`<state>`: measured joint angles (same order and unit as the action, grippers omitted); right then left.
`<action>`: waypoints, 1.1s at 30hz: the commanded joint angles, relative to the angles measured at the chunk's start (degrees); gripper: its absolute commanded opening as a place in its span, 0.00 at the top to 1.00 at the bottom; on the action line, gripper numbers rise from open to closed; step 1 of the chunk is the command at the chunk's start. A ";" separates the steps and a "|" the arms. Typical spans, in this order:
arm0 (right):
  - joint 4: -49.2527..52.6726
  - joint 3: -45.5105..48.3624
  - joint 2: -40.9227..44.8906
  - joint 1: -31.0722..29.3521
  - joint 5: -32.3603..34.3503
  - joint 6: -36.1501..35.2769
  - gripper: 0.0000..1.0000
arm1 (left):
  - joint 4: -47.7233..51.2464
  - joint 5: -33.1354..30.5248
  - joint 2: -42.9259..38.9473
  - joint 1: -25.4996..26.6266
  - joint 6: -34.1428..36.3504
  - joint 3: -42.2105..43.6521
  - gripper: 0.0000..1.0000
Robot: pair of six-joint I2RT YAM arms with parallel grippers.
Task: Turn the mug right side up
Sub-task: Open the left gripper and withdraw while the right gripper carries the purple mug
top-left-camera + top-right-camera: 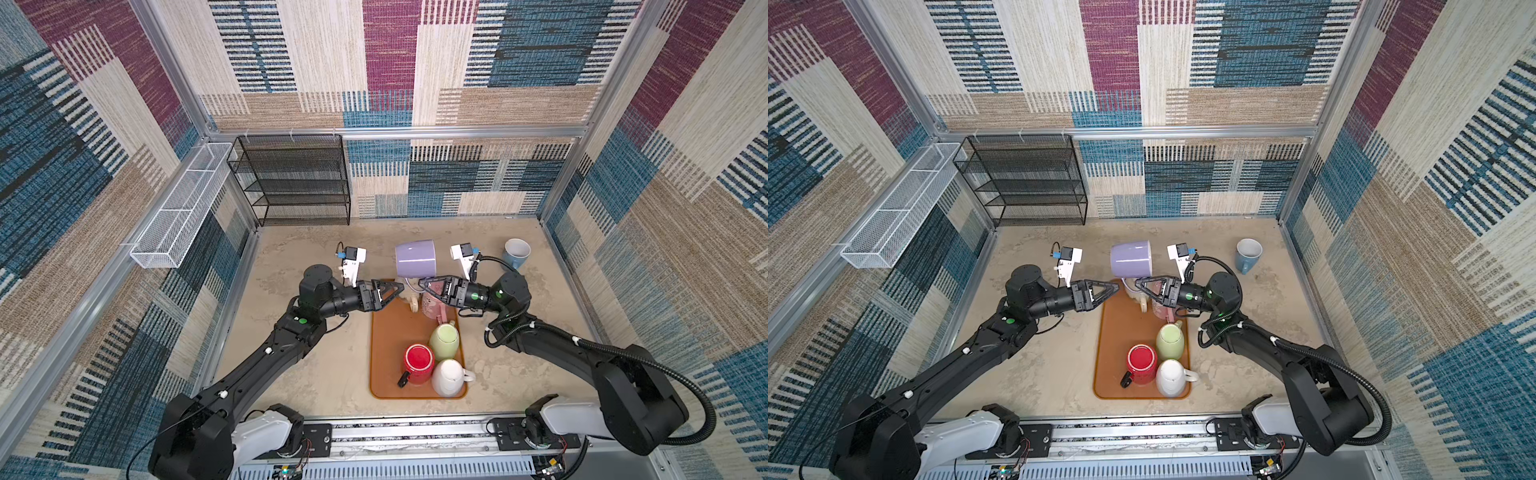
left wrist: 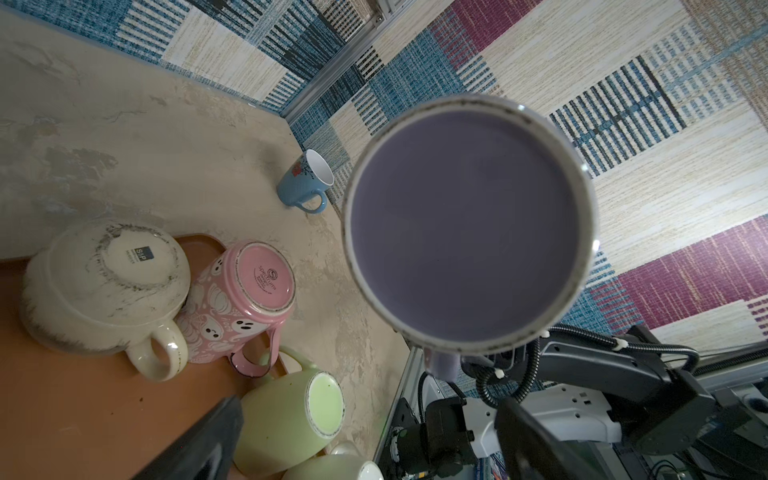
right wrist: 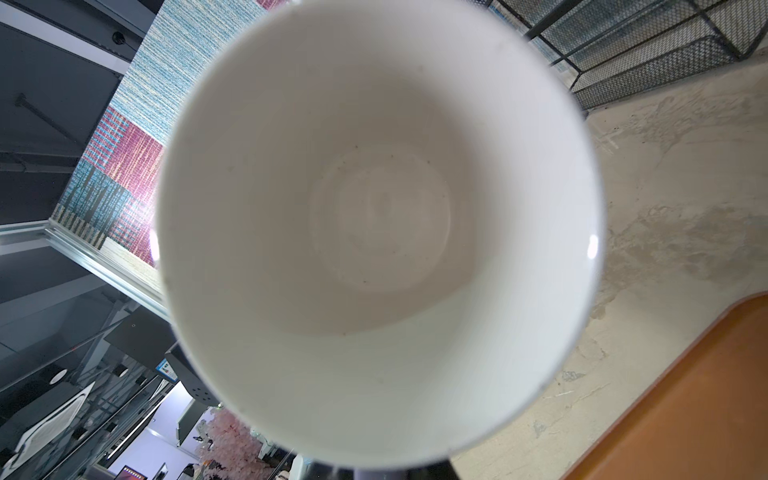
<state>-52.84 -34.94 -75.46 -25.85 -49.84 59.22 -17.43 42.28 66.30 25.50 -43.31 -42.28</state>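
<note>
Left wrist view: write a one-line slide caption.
Lavender mug presents its base to the camera; cream mug, pink mug and green mug sit upside down on the orange tray.

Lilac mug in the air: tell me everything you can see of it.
The glossy lilac ceramic mug, white inside, hangs on its side in the air near the far end of the orange tray, base toward the open left tool, mouth toward the right arm. The right tool pinches its handle, which points down. Nothing else touches it.
</note>
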 commanded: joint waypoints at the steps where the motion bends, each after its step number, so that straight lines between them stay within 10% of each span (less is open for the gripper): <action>1: -0.62 -0.13 1.72 0.59 0.60 -2.61 1.00 | 2.83 0.00 -0.63 -0.26 2.81 -1.08 0.00; 11: 22.67 -4.33 8.99 3.75 4.59 -15.95 1.00 | 14.31 -2.15 -3.65 -1.53 8.27 -3.63 0.00; 33: 71.22 -25.88 2.01 6.45 36.14 -38.12 1.00 | 51.16 -21.01 -3.74 -2.07 26.70 -15.93 0.00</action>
<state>16.03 -58.70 -72.36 -19.57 -19.49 24.62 27.55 24.32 62.26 23.42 -20.88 -57.10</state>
